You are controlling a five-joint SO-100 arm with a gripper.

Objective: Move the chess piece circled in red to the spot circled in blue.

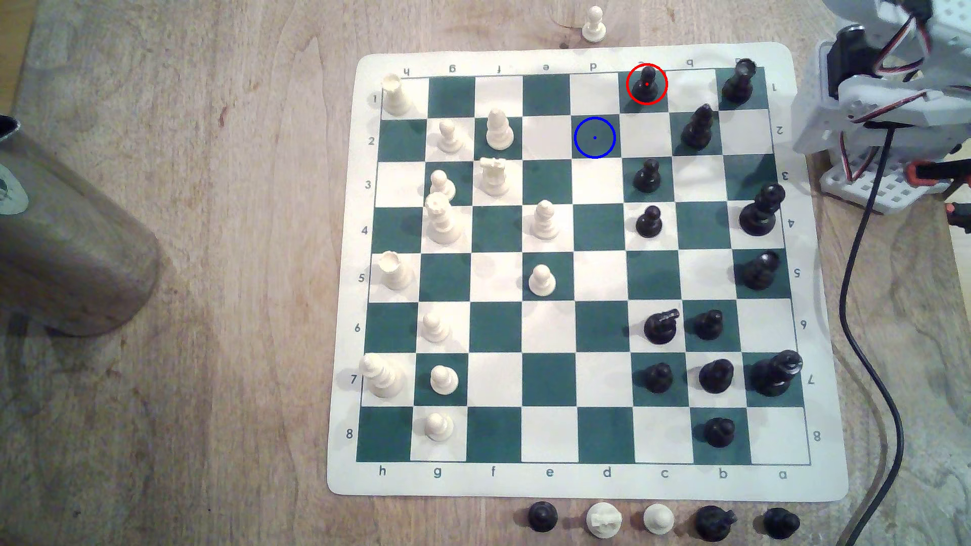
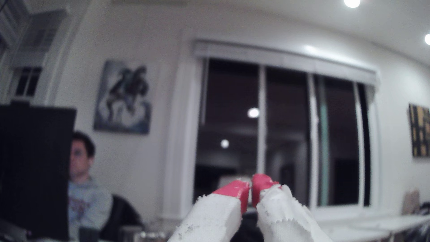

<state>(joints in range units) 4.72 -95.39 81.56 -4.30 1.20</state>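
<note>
The chess piece (image 1: pixel 646 84), a small black pawn inside a red ring, stands on a dark green square in the board's far row, right of centre in the exterior view. The spot (image 1: pixel 594 137), a green square with a blue ring and dot, lies one square nearer and one to the exterior view's left, with nothing on it. The white arm (image 1: pixel 888 89) is folded off the board's far right corner. In the wrist view my gripper (image 2: pixel 250 188) points up at the room, its red-tipped, white-wrapped fingers (image 2: pixel 235 194) pressed together with nothing between them.
Cream pieces crowd the board (image 1: pixel 819 472) on the exterior view's left, black ones its right; black pawns (image 1: pixel 648 176) stand just near of the ringed one. Captured pieces (image 1: pixel 657 518) line the near edge. A black cable (image 1: pixel 861 294) runs down the right. A person (image 2: pixel 83 186) sits across the room.
</note>
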